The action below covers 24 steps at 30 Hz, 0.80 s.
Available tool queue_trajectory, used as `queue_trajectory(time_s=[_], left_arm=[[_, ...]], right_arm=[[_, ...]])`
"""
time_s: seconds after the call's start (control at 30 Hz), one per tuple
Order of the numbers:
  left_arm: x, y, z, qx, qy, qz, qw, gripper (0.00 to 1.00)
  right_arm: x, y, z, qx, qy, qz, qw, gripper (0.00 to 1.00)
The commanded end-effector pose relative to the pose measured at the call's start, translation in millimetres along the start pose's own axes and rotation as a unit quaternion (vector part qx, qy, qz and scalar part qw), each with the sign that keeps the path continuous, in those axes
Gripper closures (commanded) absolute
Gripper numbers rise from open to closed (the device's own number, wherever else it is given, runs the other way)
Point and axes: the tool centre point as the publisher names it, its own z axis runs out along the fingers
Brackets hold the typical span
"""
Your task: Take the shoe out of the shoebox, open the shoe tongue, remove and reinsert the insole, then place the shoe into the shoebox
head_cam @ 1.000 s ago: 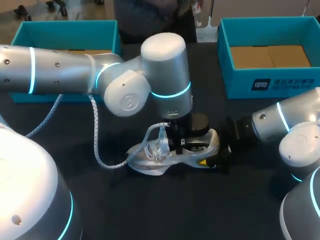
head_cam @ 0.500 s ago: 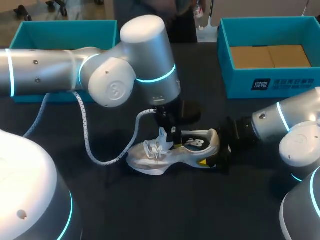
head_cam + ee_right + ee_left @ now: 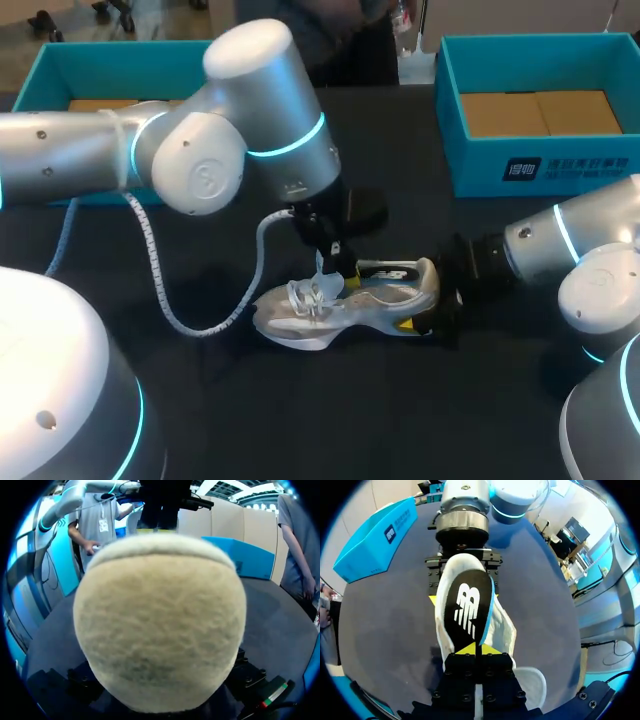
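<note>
Shoe (image 3: 350, 300), white, heel clenched by right tool (image 3: 428, 300); left tool (image 3: 475, 650) grasps black insole (image 3: 467, 612).

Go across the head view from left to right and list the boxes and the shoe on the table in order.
left teal box → shoe → right teal box

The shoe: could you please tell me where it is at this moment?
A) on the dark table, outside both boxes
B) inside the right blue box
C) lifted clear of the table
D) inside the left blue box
A: the shoe lies on the dark table, heel held by the right end effector, while the left end effector pinches its insole.
</note>
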Motion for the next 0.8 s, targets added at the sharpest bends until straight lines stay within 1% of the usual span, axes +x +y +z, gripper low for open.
queue_trajectory(time_s=[0.03, 0.23, 0.37, 0.4, 0.57, 0.7, 0.8], left_arm=[[3.6, 10.9, -5.7, 0.026, 0.0, 0.0, 1.0, 1.0], [8.1, 2.9, -5.2, 0.048, 0.012, -0.004, 0.999, 1.0], [12.9, -3.6, -12.1, 0.07, 0.012, -0.017, 0.997, 1.0], [13.2, -5.2, -13.7, 0.068, 0.004, -0.028, 0.997, 1.0], [16.7, -18.7, -21.5, 0.089, -0.016, -0.047, 0.995, 1.0], [17.1, -34.0, -23.1, 0.111, -0.016, -0.042, 0.993, 1.0], [21.0, -39.9, -23.2, 0.122, -0.018, -0.039, 0.992, 1.0]], right_arm=[[-1.2, -1.0, 2.5, 0.002, -0.001, 0.0, 1.0, 1.0], [-1.2, -1.0, 2.5, 0.002, -0.001, 0.0, 1.0, 1.0], [-1.2, -1.0, 2.5, 0.002, -0.001, 0.0, 1.0, 1.0], [-1.2, -1.0, 2.5, 0.002, -0.001, 0.0, 1.0, 1.0], [-1.2, -1.0, 2.5, 0.002, -0.001, 0.0, 1.0, 1.0], [-1.2, -1.0, 2.5, 0.002, -0.001, 0.0, 1.0, 1.0], [-1.2, -1.0, 2.5, 0.002, -0.001, 0.0, 1.0, 1.0]])
